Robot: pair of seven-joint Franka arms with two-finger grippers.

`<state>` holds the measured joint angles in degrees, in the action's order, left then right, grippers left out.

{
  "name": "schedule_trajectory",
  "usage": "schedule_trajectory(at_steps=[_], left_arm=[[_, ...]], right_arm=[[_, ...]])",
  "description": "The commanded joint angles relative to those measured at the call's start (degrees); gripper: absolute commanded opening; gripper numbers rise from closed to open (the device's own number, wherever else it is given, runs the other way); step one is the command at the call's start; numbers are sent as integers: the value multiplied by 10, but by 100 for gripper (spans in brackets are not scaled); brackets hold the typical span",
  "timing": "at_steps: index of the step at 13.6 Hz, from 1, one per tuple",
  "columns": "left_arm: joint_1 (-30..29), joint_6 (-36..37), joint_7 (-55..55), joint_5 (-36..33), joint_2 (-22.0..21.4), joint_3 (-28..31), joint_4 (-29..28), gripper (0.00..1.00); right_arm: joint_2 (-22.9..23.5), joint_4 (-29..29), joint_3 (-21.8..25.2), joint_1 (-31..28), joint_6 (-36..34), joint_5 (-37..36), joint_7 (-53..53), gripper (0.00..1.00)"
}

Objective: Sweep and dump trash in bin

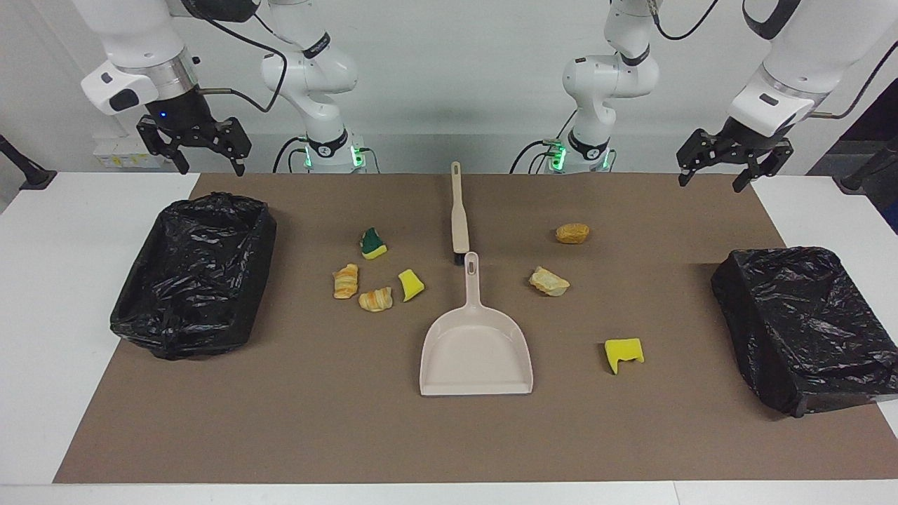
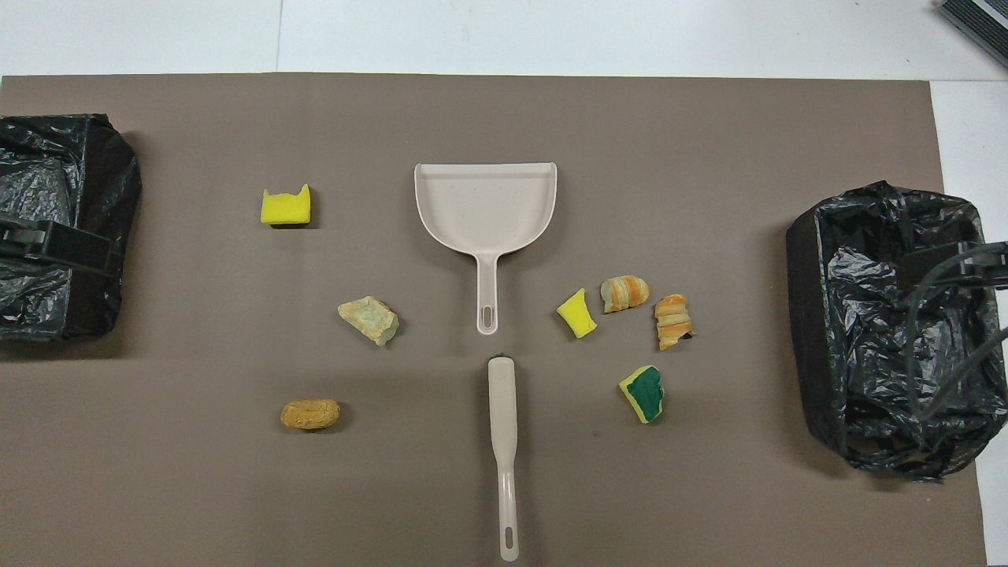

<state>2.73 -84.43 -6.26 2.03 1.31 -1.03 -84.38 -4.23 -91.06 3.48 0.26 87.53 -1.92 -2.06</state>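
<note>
None of the trash has been gathered: seven pieces lie loose on the brown mat [image 1: 210,435]. Toward the right arm's end sit a green-and-yellow sponge [image 1: 372,243], two striped croissant-like lumps [image 1: 346,280] [image 1: 375,299] and a small yellow sponge wedge [image 1: 411,285], grouped close together. Toward the left arm's end lie a brown bread roll [image 1: 572,233], a pale bread lump [image 1: 549,281] and a notched yellow sponge [image 1: 624,353], each well apart from the others, the notched sponge farthest from the robots. The beige dustpan [image 1: 476,344] lies flat at mid-table with an empty tray, its handle pointing toward the robots; the beige brush [image 1: 459,210] lies in line with it, nearer the robots, its bristle end just short of the dustpan handle. Neither tool is held. Two bins lined with black bags stand at the table ends, one at the right arm's end [image 1: 193,277] and one at the left arm's end [image 1: 807,326]; no trash shows in either. The right gripper [image 1: 203,156] hangs raised near the right arm's bin, fingers spread and holding nothing; the left gripper [image 1: 722,168] hangs raised near the left arm's bin, likewise spread and empty. Judgement: the task has not begun; picking up both tools, sweeping all seven pieces and dumping them all remain.
</note>
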Motion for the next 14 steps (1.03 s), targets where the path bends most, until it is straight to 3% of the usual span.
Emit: schedule_trajectory(at_steps=[1,14], left_arm=[[3,8,7,9,-7,3,-3,100],[9,1,-3,15,-8,2,-10,100]], right_arm=[[-10,-4,-4,-3,-11,10,-18,100],[-10,-6,-9,8,-7,12,-15,100]])
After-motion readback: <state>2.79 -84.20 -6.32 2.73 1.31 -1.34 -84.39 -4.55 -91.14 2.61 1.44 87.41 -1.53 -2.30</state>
